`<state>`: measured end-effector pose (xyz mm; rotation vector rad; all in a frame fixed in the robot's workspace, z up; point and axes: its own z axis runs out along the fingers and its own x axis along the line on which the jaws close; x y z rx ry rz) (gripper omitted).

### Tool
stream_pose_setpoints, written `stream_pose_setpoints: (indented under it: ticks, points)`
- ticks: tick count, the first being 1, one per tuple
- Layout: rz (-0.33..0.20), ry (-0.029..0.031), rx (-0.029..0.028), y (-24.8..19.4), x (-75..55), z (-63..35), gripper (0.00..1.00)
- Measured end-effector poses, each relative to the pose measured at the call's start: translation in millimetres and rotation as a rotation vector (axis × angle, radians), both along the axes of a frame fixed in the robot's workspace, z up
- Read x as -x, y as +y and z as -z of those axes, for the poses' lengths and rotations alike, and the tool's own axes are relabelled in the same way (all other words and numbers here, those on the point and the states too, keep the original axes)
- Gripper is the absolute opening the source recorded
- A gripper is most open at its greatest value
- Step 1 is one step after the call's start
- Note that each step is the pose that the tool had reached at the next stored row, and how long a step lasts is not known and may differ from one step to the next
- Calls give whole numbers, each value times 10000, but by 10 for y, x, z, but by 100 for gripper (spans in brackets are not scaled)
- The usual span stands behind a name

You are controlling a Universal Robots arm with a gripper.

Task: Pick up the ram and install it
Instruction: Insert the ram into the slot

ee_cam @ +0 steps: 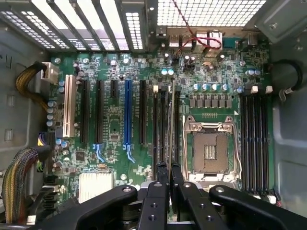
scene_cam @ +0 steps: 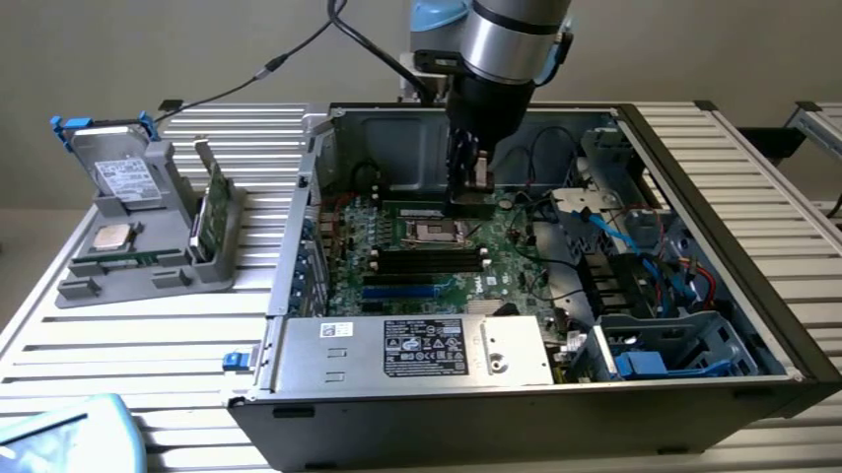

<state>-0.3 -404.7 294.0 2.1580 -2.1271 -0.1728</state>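
Ram [ee_cam: 171, 115] is hanging pinched in your gripper [ee_cam: 169, 167], over the memory slots [ee_cam: 157, 124] beneath; seating it is calling for square alignment.

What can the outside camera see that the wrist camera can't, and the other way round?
Outside camera's extras: the silver arm, the grey holder with a hard drive on the table, and the labelled power supply box. Wrist camera's extras: the white slot, the yellow and black cable bundle and the back vent grid. Both: the green motherboard, the empty processor socket, and the pincer shut on the ram.
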Motion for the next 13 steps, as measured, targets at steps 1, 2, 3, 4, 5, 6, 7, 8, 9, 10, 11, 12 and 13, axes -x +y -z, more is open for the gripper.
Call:
stream_pose_setpoints:
  ticks: [1, 2, 3, 4, 5, 6, 7, 8, 9, 10, 11, 12, 13]
  points:
    - [-116, 3, 6, 0, 0, 12, 14]
    - [-232, 6, 9, 0, 0, 23, 14]
    - [-361, 9, 16, 0, 0, 34, 14]
    - [-514, 19, 21, 0, 0, 43, 14]
    - [-659, 29, 28, 0, 0, 52, 14]
    - [-796, 37, 30, 0, 0, 60, 14]
    - [-938, 49, 34, 0, 0, 69, 14]
    - [-1067, 60, 36, 0, 0, 77, 14]
    - [-1190, 68, 39, 0, 0, 86, 14]
    - [-1280, 69, 47, 0, 1, 99, 14]
    - [-1313, 70, 48, 0, 6, 116, 14]
    - [-1318, 70, 48, 0, 13, 134, 14]
    - [-1318, 69, 47, 0, 19, 153, 14]
